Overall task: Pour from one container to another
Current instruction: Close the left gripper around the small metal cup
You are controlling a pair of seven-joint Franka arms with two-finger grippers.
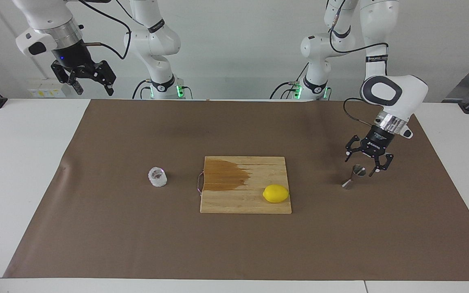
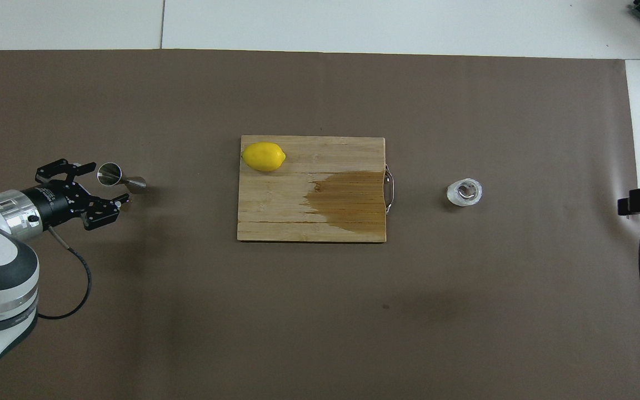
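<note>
**A:** While you read the facing view, note the left pincer hanging low with fingers spread, just over the jigger, which stands toward the left arm's end from the cutting board. A finger could clip its rim and topple it. The right pincer waits high, fingers apart. White wall above the bench.

**B:** And from overhead?

**A:** You see the glass tumbler upright, well apart from the board's handle end, toward the right arm; a lemon sits on the board's corner. Brown paper could slip.
</note>
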